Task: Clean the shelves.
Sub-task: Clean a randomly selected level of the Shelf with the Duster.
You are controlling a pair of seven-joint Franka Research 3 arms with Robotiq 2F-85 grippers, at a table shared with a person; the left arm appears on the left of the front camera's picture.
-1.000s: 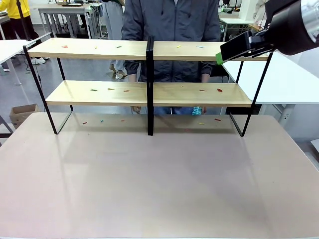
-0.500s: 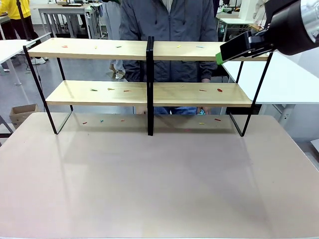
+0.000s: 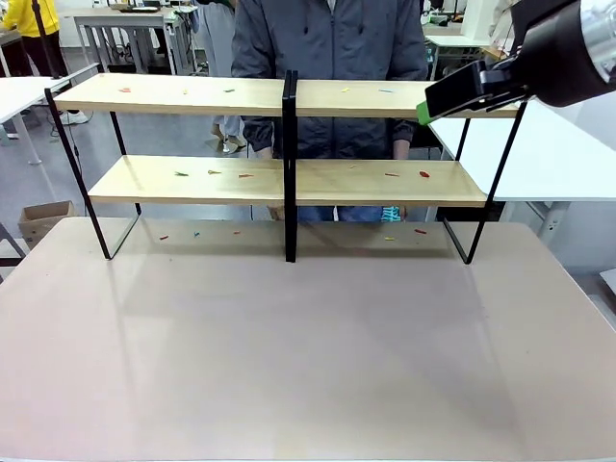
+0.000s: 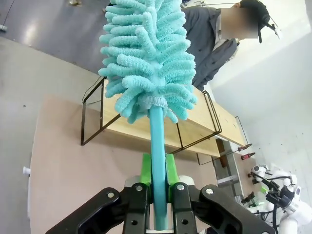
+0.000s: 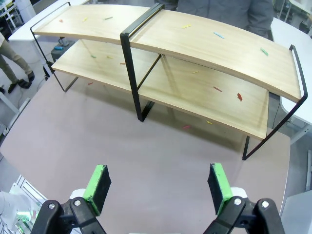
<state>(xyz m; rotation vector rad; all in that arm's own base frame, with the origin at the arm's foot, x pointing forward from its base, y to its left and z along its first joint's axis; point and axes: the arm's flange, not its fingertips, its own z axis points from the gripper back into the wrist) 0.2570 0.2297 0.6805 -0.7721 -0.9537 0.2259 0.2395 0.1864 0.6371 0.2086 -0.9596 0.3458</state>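
The shelves [image 3: 192,94] stand across the far half of the table [image 3: 308,366]: rigid boards on a thin frame, probably light enough to slide, so steady them at the central upright [image 3: 289,164]. The left gripper [image 4: 158,168] clamps the stiff handle of a soft teal duster [image 4: 148,58]; the right gripper [image 5: 158,183] hangs spread, empty. Coloured scraps [image 3: 424,174], possibly paper, dot both boards.

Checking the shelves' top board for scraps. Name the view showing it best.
Right wrist view: it looks down onto the top board. Front view sees it nearly edge-on; in the left wrist view the duster covers part.
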